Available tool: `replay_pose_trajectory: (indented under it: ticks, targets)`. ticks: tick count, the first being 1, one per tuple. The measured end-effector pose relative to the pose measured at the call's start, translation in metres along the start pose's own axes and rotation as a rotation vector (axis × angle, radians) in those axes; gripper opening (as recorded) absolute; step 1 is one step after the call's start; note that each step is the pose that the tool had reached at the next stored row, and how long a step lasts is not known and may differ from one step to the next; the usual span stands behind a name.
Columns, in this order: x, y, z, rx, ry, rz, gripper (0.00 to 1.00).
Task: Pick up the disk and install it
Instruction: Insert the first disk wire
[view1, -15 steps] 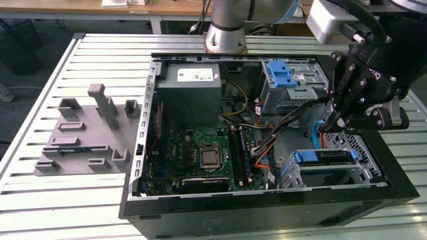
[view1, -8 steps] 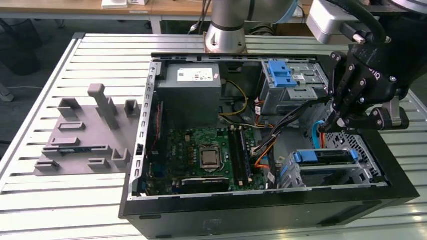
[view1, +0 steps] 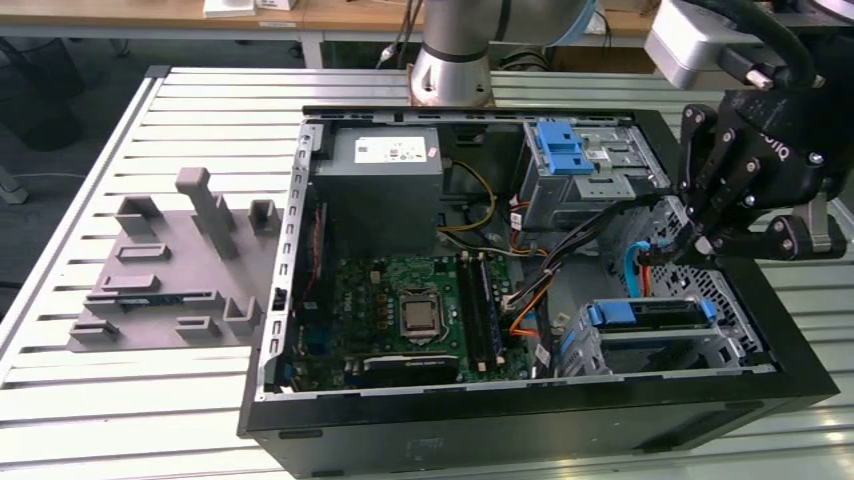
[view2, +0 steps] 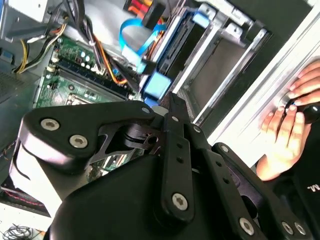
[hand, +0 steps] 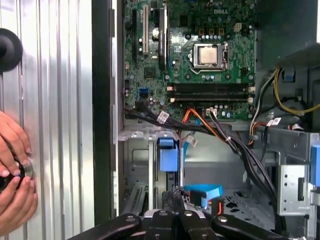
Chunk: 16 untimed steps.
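Note:
The disk (view1: 650, 314), framed by its blue bracket, sits edge-up in the drive bay at the front corner of the open computer case (view1: 441, 425), on the exterior view's right. Its blue bracket tab (hand: 167, 156) shows in both wrist views (view2: 157, 85). My black gripper (view1: 694, 245) hangs above the case's right wall, a little above and behind that bay. Its fingers (hand: 176, 200) are pressed together with nothing between them. In the second wrist view the gripper (view2: 172, 102) points toward the blue tab.
A ribbed blue latch (view1: 561, 148) tops the rear drive cage. The grey power-supply box (view1: 380, 165), motherboard (view1: 407, 315) and loose cables (view1: 561, 255) fill the case. A grey fixture plate (view1: 167, 265) lies on the exterior view's left. A person's hands (hand: 15, 172) rest on the slatted table beside the case.

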<state>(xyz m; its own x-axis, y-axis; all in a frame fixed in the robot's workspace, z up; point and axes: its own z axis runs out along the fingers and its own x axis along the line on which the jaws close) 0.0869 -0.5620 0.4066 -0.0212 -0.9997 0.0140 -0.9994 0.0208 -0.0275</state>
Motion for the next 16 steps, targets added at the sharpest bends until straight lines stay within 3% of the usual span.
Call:
replay_pose_trajectory:
  ticks: [6, 8, 9, 16]
  targets:
    - [-0.0024, -0.0190, 0.0035, -0.0002, 0.0000, 0.000, 0.11]
    - [-0.0034, -0.0213, 0.0040, -0.0001, 0.0007, 0.000, 0.11]
    - [-0.0093, -0.0258, 0.0068, -0.0001, 0.0010, 0.001, 0.11]
    - [-0.0159, -0.0341, 0.0119, -0.0001, 0.0010, 0.003, 0.11]
